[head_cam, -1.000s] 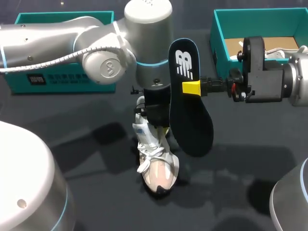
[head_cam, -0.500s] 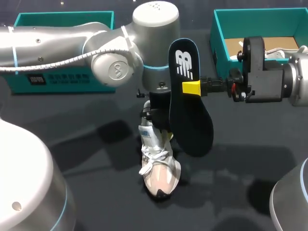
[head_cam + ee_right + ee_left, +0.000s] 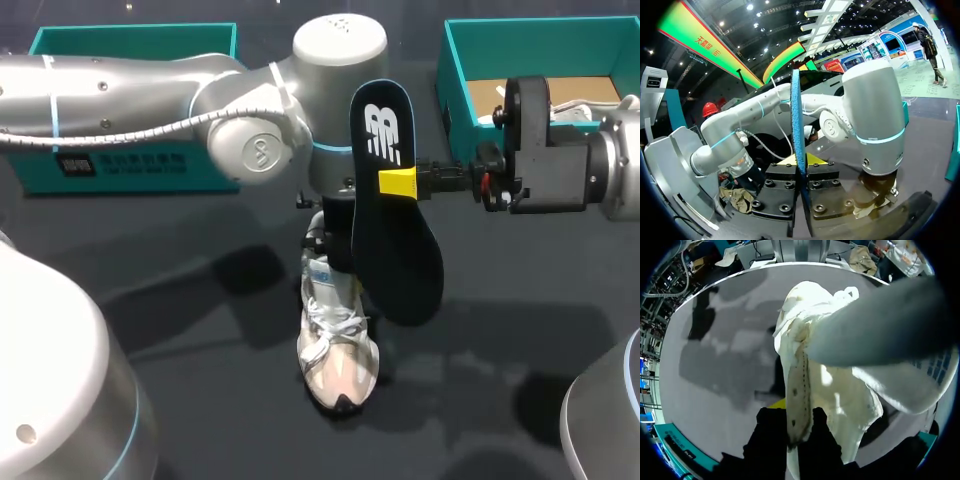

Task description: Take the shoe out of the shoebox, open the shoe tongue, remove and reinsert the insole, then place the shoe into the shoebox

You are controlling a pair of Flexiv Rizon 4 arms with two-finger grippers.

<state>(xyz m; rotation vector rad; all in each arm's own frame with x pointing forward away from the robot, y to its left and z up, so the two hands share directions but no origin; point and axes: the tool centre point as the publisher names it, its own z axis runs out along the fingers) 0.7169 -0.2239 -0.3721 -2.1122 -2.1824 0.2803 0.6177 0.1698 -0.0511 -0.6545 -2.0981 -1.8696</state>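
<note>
A white and pale pink shoe (image 3: 335, 350) stands on the dark table with its toe toward the front edge. My left gripper (image 3: 792, 416) is shut on the shoe's (image 3: 840, 390) back upper edge, and in the head view it is mostly hidden beneath its own wrist (image 3: 335, 190). Upright above the shoe is a dark insole (image 3: 392, 200) with a white logo, and my right gripper (image 3: 398, 183) is shut on its edge. In the right wrist view the insole (image 3: 795, 120) shows edge-on between that gripper's (image 3: 801, 167) fingers. The open teal shoebox (image 3: 452, 80) sits at the back right.
A second teal box (image 3: 130, 30) lies at the back left, behind my left arm. White paper (image 3: 575, 105) lies inside the right shoebox. Bare table stretches in front of the shoe and to either side of it.
My left arm has shifted right and a little toward the front, taking the shoe with it so it sits closer under the insole. The right arm and insole have stayed still.
</note>
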